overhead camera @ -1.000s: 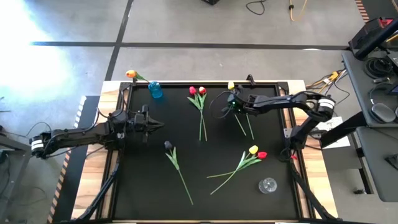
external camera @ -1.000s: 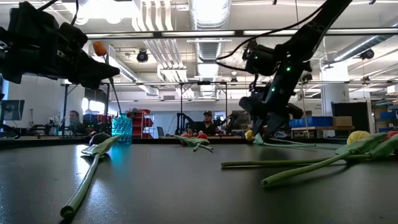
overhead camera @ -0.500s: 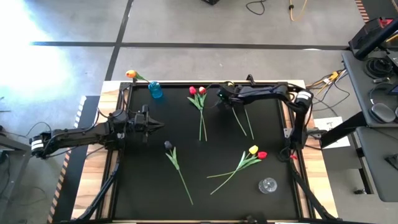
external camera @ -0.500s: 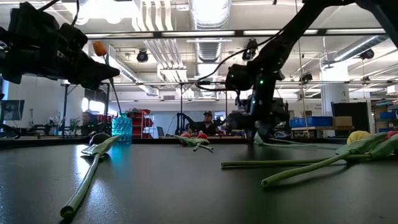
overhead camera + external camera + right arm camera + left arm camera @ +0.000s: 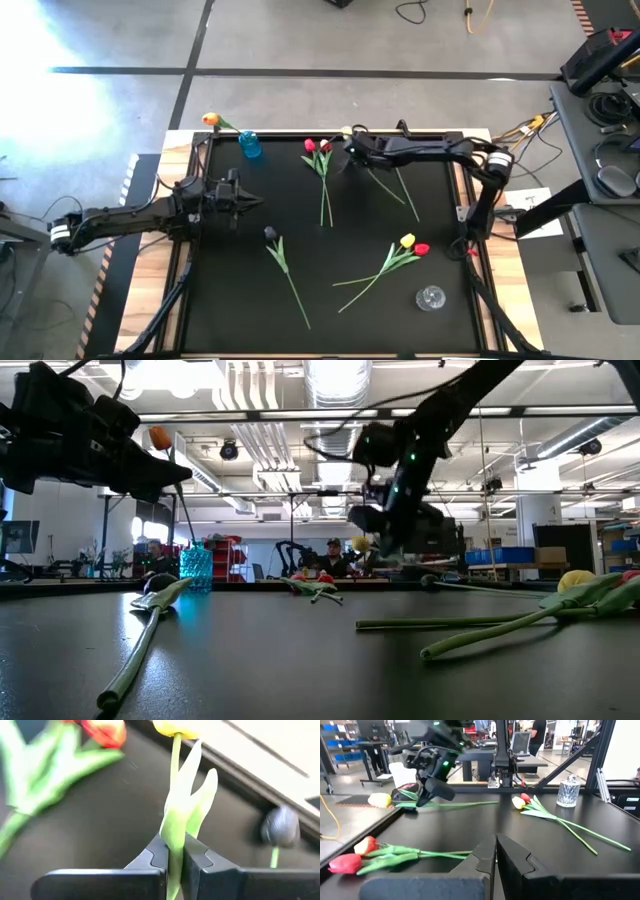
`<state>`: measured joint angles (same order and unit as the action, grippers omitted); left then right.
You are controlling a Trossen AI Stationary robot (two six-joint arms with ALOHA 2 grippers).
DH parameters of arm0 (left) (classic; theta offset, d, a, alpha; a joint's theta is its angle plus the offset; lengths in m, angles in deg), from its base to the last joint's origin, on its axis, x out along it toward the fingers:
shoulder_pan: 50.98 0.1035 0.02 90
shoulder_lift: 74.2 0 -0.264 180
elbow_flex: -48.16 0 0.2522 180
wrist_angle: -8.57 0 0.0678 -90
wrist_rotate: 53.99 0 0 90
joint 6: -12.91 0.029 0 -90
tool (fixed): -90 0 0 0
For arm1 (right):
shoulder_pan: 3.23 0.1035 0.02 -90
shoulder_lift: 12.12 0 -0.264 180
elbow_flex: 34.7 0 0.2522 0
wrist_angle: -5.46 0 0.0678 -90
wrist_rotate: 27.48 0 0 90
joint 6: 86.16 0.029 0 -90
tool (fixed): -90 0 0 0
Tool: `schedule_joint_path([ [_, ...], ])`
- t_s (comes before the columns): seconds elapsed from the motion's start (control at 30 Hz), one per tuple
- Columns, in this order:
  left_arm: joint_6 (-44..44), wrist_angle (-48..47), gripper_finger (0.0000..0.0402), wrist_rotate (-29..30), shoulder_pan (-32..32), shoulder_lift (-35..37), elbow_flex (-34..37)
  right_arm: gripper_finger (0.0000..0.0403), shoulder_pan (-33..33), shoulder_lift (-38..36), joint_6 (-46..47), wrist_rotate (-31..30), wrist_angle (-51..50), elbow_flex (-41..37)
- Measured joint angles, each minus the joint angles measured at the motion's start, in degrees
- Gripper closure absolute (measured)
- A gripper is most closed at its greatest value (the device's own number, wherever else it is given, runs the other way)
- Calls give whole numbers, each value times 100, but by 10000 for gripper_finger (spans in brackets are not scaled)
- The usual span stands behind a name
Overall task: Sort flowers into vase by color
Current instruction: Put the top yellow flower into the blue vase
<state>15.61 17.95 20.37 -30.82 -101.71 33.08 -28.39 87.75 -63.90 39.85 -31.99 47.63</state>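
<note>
Yellow tulip (image 5: 176, 728): clamped by its pale green stem between the right gripper (image 5: 171, 854) fingers, head pointing away from the wrist; in the high view it sits at the far edge of the black mat (image 5: 240, 290), just right of the red pair (image 5: 317, 147).
Right gripper: clenched on that stem near the leaves, lifted off the mat in the low view.
Left gripper (image 5: 495, 851): fingers pressed together on nothing, waiting above the left side of the mat.
Blue vase (image 5: 250, 146): far left corner, an orange tulip (image 5: 210, 120) already leaning out of it.
Clear vase (image 5: 431, 298): near right, with no flower in it.
Other flowers: a dark tulip (image 5: 270, 233) lies near the middle of the mat; a yellow and red pair (image 5: 413, 244) lies to the right, near the clear vase; another dark head (image 5: 280, 826) shows beyond the gripper in the right wrist view.
Step in hand: carrying the yellow tulip to a vase, by the look of it.
Doing it well: the stem trails long behind the grip, so it likely needs raising clear of the red pair before travelling, then tipping stem-end down over the vase mouth; the narrow neck leaves little room, and a slow lowering should avoid knocking the vase.
Risk: the thin stem may twist in the fingers.
Writing: none legible on vases, mat or arms.
</note>
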Motion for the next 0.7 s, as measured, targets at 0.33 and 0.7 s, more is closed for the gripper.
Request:
schedule_joint_path([
  [0.33, 13, -2, 402, 0, 0, 726, 0, 389, 1071, -180, -849, -142, 3229, -173],
  [0.7, 321, -497, 402, -35, 2, 1731, -4, 390, 1477, 280, -1979, -109, 7181, -8],
])
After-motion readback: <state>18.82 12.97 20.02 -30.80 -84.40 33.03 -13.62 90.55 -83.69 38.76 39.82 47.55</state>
